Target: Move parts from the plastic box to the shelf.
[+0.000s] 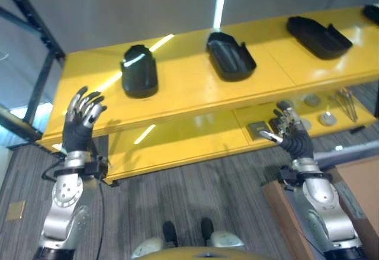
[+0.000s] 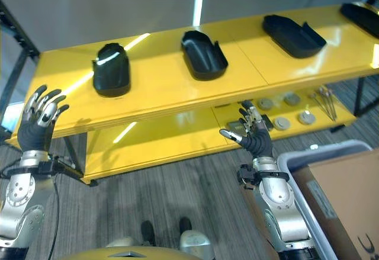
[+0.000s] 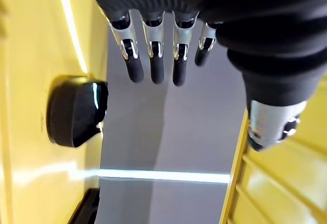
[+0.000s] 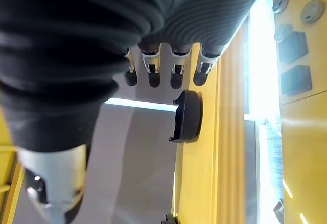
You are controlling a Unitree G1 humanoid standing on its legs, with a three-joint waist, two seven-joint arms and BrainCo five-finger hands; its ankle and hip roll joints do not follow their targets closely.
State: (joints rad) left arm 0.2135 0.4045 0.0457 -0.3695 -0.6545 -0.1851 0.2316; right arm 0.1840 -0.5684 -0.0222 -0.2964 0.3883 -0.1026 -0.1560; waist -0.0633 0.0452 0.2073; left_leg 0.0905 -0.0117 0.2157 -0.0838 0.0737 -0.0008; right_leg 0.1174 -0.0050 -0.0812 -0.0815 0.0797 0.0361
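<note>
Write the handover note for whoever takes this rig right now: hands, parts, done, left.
Left hand: open, empty, raised at the left end of the yellow shelf.
Right hand: open, empty, raised in front of the lower level.
Parts: three black parts stand in a row on the top level, left, middle, right; a fourth at the far right edge.
Plastic box: by the right arm, holding a cardboard carton; any parts inside can't be seen.
Left: check the box.
</note>
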